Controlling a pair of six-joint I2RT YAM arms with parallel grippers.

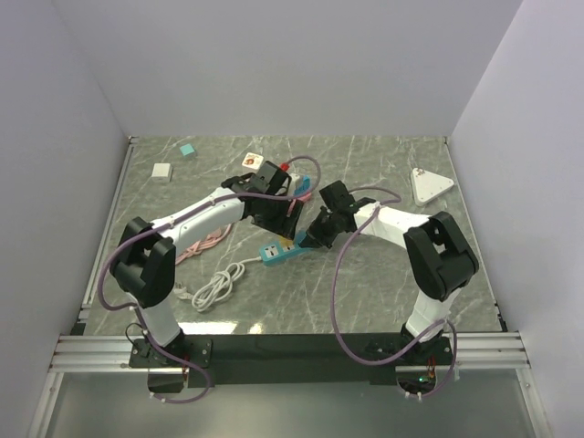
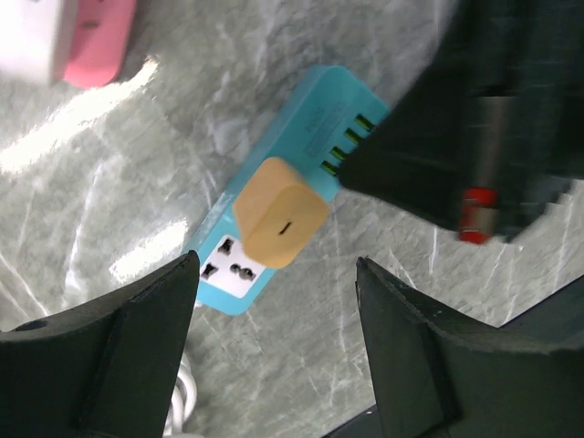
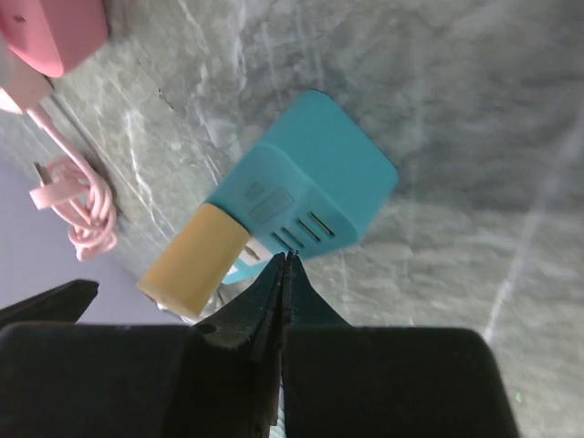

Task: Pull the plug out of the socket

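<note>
Left wrist alone shows left end effector (image 2: 276,265) open, empty, over plug (image 2: 280,212); right end effector (image 3: 286,260) shut, empty.

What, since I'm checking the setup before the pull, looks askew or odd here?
Nothing damaged or spilled. The orange plug is plugged into the teal power strip. Only oddity: the right gripper is shut on nothing, its tips at the strip's end.

Soft, even light falls from overhead; the white walls (image 1: 274,64) glow and the arms (image 1: 210,214) throw only faint shadows on the marbled counter (image 1: 392,274). In the left wrist view, white glare streaks the counter's left side, and the right gripper looms dark and blurred. The right gripper (image 3: 285,262) reads as black with a bright red part.
</note>
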